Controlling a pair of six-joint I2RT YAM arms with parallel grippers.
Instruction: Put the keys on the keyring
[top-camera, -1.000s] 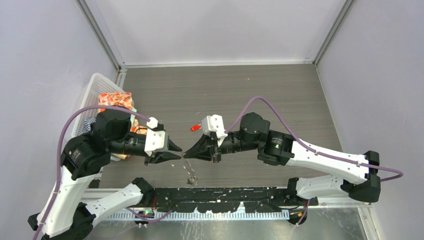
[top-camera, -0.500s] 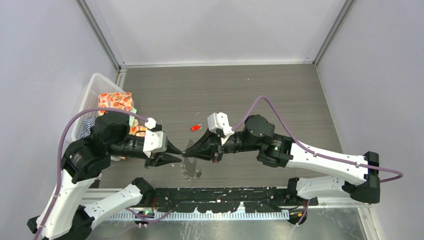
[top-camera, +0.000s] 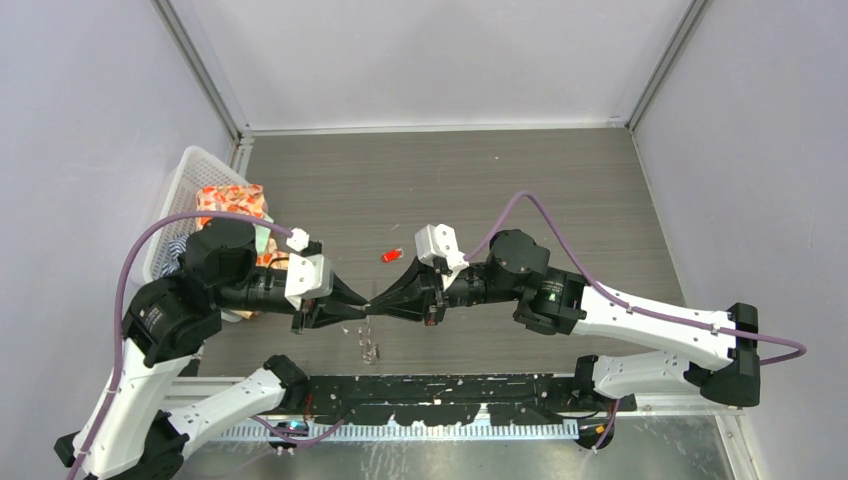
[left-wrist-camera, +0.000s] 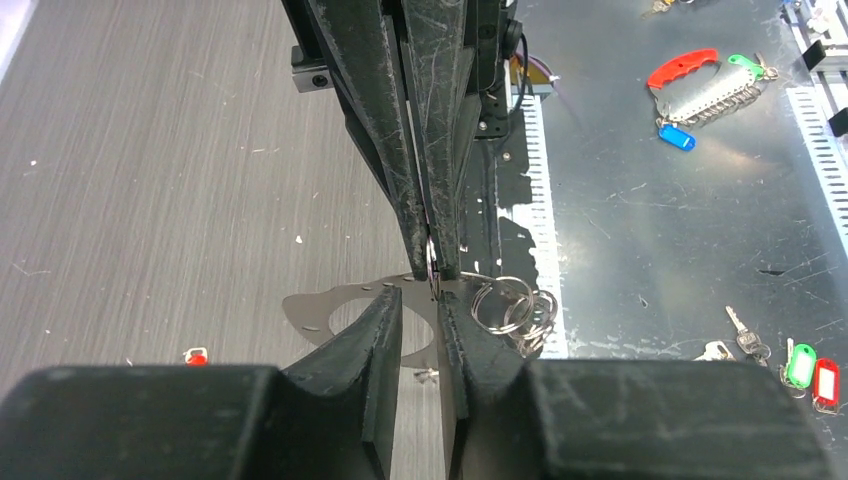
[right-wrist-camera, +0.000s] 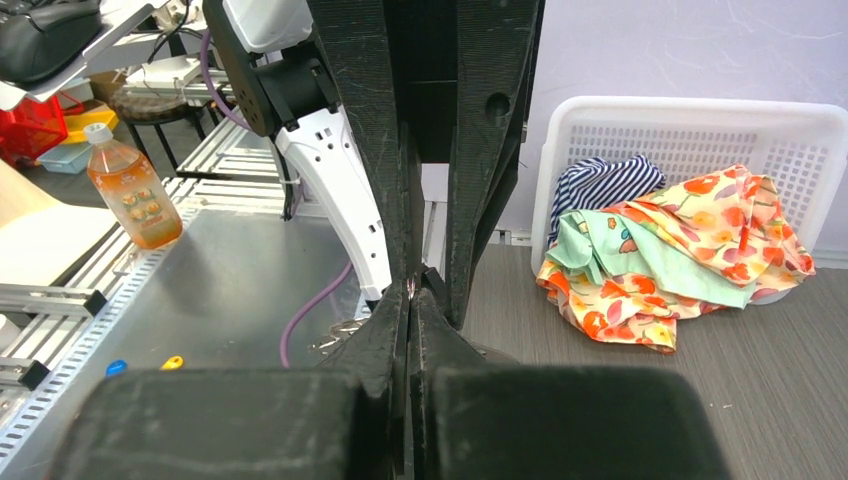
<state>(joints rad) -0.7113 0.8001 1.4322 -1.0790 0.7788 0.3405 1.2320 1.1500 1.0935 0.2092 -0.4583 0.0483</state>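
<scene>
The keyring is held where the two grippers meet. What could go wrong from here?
1. The right gripper seems to pinch only the thin wire of the keyring at the tips of its jaws; the loop with its dangling keys may slip out.
2. The left gripper stands tip to tip with it, jaws slightly apart; a small misalignment may make them collide.
3. The red key lies apart, held by neither gripper.

White basket (right-wrist-camera: 690, 135), floral and striped clothes (right-wrist-camera: 690, 250) heaped inside; orange drink bottle (right-wrist-camera: 133, 190), grey wood-grain table (top-camera: 500, 180)
</scene>
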